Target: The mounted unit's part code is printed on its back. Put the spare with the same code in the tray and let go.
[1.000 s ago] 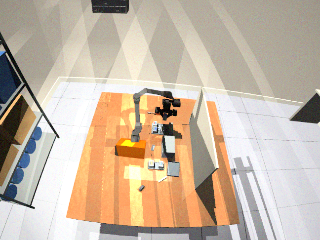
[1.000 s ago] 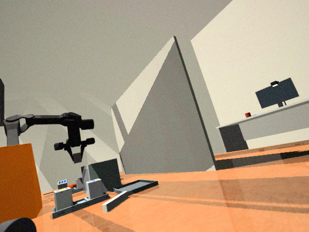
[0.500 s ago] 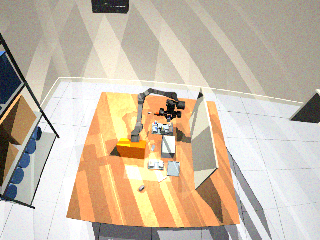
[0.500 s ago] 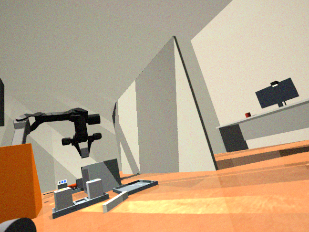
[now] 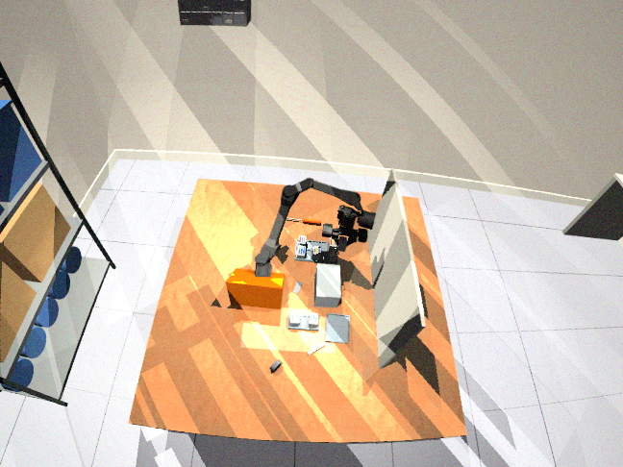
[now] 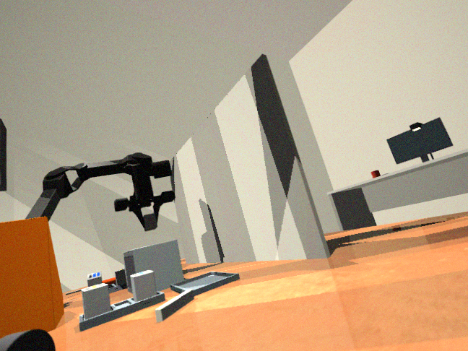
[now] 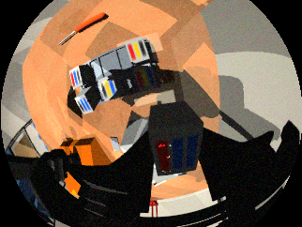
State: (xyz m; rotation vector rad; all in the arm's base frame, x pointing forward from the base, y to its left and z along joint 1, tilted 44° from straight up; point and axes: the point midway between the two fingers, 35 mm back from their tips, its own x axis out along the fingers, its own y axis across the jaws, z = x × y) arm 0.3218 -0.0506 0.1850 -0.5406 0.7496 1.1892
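- Orange table point(image 5: 211, 361), top view: the gripper point(image 5: 342, 240) hangs above the spares rack point(image 5: 302, 257); the tray point(image 5: 337, 328) lies well apart.
- Exterior: a dark spare point(image 6: 150, 219) is clamped aloft.
- Wrist: the spare's stripes read red, blue, blue.

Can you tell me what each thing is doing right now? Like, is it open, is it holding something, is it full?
Gripper: jaws shut on a spare, raised above the table.
Spare: held, lifted off the rack.
Spares rack: still holds several spares.
Tray: nothing in it yet.
Mounted unit: standing upright on the table.
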